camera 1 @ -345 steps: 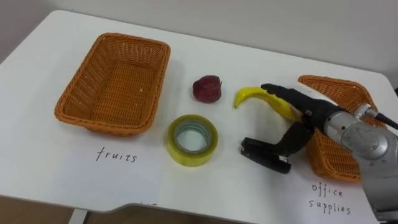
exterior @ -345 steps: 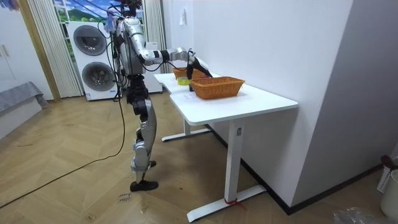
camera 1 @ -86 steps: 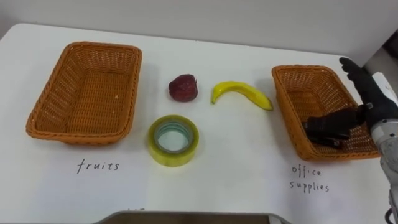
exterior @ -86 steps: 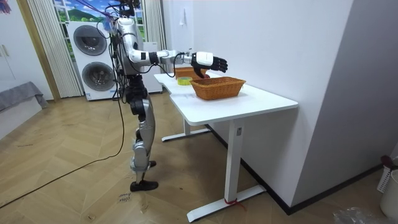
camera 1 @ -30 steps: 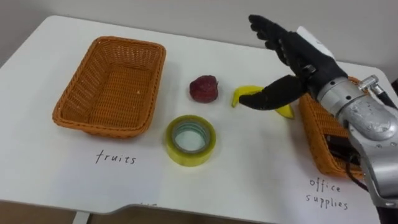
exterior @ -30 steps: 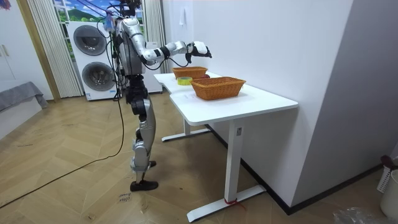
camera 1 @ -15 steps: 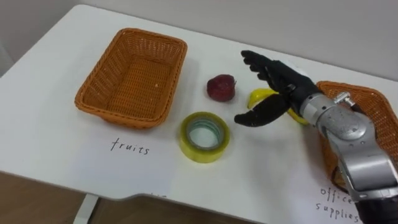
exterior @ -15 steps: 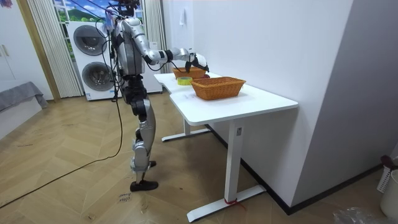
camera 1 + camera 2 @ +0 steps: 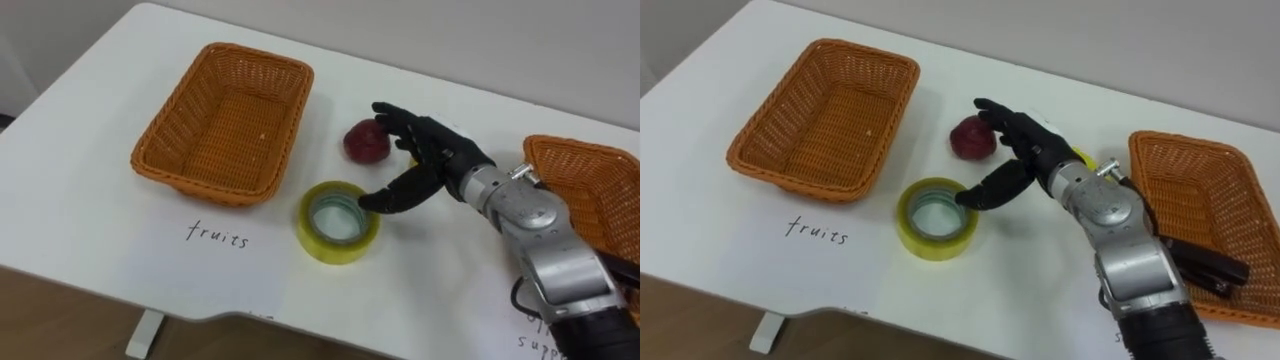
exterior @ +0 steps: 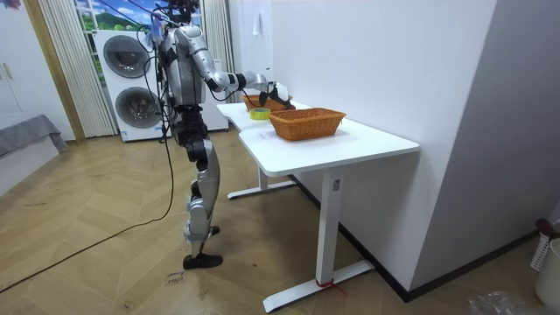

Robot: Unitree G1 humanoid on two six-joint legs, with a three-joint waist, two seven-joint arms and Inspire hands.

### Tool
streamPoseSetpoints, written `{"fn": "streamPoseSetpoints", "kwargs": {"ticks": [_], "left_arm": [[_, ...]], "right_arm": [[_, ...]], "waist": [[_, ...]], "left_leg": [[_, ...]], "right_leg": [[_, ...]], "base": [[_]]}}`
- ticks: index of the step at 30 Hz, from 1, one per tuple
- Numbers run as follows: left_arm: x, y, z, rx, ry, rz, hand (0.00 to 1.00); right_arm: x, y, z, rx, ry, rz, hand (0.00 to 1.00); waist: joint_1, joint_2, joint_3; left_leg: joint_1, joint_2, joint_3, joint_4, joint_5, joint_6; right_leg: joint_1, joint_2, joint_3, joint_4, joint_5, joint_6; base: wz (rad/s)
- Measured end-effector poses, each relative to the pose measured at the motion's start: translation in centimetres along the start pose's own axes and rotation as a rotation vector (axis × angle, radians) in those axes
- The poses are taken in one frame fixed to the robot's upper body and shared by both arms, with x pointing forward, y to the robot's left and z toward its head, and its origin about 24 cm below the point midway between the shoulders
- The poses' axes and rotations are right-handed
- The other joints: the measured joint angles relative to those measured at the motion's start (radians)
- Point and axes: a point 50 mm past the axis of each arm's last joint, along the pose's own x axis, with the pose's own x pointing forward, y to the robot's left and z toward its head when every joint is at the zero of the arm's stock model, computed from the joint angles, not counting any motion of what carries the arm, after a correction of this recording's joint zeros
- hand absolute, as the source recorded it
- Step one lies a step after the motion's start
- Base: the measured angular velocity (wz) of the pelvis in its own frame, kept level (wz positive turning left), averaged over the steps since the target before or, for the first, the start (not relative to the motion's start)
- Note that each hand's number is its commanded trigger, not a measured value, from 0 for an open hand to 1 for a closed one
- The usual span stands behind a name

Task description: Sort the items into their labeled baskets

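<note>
Our right hand (image 9: pixel 432 158), fingers (image 9: pixel 395 115) apart, hovers just beside the tape roll (image 9: pixel 338 222) near the table (image 9: pixel 90 200) front edge. The roll is probably light, rigid and smooth: grip across its outer wall.

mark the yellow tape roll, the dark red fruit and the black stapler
yellow tape roll (image 9: pixel 330 247), left eye view, front outer wall
dark red fruit (image 9: pixel 362 144), left eye view, middle
black stapler (image 9: pixel 1205 268), right eye view, middle of body

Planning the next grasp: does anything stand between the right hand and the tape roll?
Nothing visible does. The open right hand is just beside the tape roll, thumb near its rim; the red fruit lies farther back, off that line.
</note>
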Motion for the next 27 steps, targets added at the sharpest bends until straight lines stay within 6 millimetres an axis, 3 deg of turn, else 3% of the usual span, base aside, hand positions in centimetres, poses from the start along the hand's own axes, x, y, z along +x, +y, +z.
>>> {"fn": "streamPoseSetpoints", "kwargs": {"ticks": [9, 27], "left_arm": [[0.0, 0.0, -0.2, 0.004, 0.022, -0.001, 0.0], [-0.1, 0.0, 0.2, 0.012, 0.029, -0.017, 0.0]], "right_arm": [[0.2, 0.7, 0.1, 0.018, -0.006, 0.023, 0.0], [0.8, 1.8, 0.2, -0.039, 0.023, 0.056, 0.0]], "waist": [[0.004, 0.007, -0.0016], [0.05, 0.006, -0.0055]], "left_leg": [[-0.002, -0.001, -0.001, 0.004, 0.001, 0.001], [0.0, -0.001, 0.002, 0.003, 0.001, 0.001]], "right_leg": [[0.002, -0.001, -0.003, 0.001, 0.0, 0.0], [0.0, -0.001, -0.006, 0.001, 0.0, 0.0]], "base": [[0.0], [0.0]]}}
